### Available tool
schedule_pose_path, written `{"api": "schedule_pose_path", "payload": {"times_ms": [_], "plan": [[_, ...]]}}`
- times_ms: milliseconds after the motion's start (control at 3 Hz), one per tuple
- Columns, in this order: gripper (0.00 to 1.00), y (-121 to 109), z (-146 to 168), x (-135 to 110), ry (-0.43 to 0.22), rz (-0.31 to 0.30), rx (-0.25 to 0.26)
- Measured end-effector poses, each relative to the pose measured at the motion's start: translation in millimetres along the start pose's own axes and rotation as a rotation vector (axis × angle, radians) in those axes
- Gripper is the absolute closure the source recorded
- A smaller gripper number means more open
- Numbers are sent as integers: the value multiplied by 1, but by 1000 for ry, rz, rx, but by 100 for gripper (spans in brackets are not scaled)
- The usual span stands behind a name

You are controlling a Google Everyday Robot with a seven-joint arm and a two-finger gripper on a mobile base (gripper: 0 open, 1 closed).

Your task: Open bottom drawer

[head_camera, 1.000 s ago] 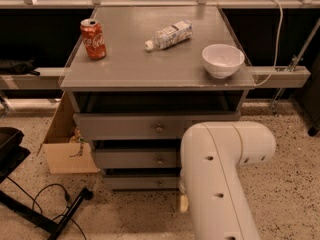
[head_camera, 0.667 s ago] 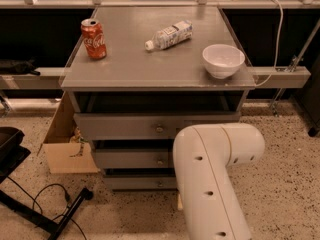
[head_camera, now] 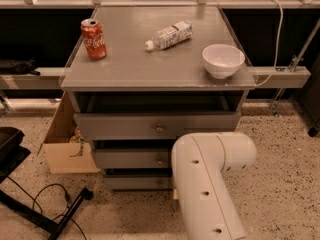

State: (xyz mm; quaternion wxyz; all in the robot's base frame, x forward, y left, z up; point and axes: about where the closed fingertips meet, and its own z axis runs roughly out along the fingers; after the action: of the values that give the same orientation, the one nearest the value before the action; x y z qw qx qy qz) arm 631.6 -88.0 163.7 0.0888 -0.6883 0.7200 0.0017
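Camera view: arm (head_camera: 210, 184) edged left beside bottom drawer (head_camera: 135, 183), tool hidden.

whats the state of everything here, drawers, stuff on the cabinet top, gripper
bottom drawer: looks shut, knob untouched
middle drawer: looks shut
top drawer: looks shut
soda can: upright
bottle: lying on its side, cap on
bowl: upright, looks empty
gripper: not in view; only the white arm shows, low in front of the drawers
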Motion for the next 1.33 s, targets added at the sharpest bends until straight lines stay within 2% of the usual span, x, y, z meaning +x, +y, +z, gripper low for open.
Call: {"api": "schedule_pose_path", "payload": {"times_ms": [333, 667, 1000, 1333], "plan": [[58, -2, 2, 4, -21, -7, -32], [81, -2, -1, 3, -21, -7, -32], [100, 9, -7, 9, -15, -10, -53], [100, 15, -8, 13, -10, -13, -66]]}}
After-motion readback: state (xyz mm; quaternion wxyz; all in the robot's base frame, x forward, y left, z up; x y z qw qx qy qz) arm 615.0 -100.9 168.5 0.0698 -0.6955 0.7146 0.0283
